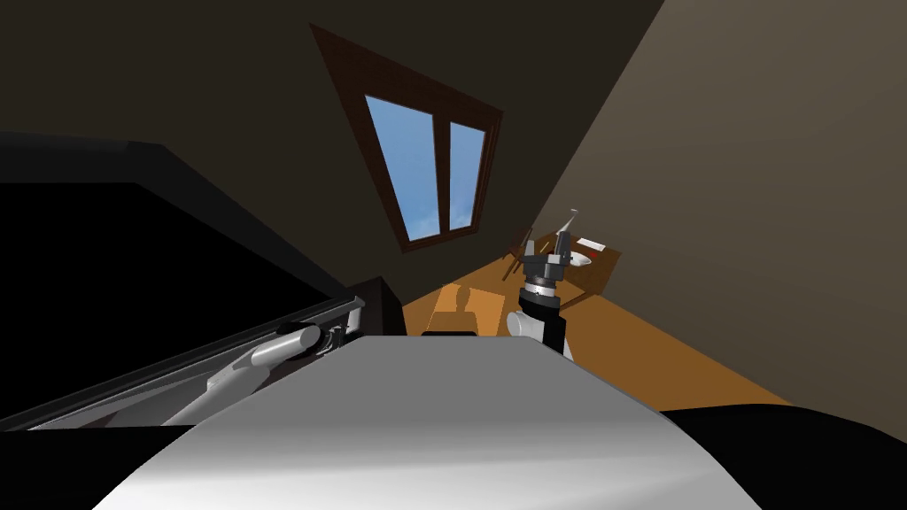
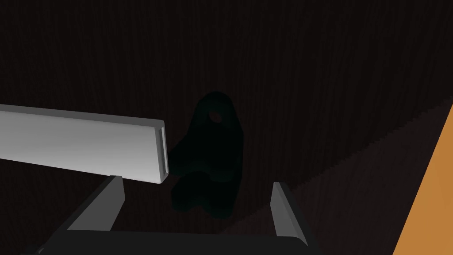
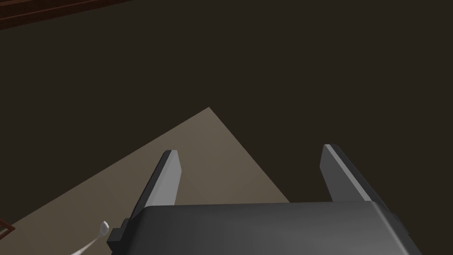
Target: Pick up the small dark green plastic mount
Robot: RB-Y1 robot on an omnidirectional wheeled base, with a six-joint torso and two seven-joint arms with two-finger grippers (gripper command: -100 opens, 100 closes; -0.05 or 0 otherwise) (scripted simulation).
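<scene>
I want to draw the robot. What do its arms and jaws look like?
The left arm is a smooth, light grey tube. The right arm is white with a black band and a ringed grey wrist. Each set of jaws is two thin, light grey blades, like the left fingers and right fingers, on a dark boxy body.

Left arm stretched low forward, jaws spread apart, right arm raised upright, jaws parted wide

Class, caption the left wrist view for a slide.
Open left claw facing the dark green mount on a dark surface, beside a light grey bar.
</scene>
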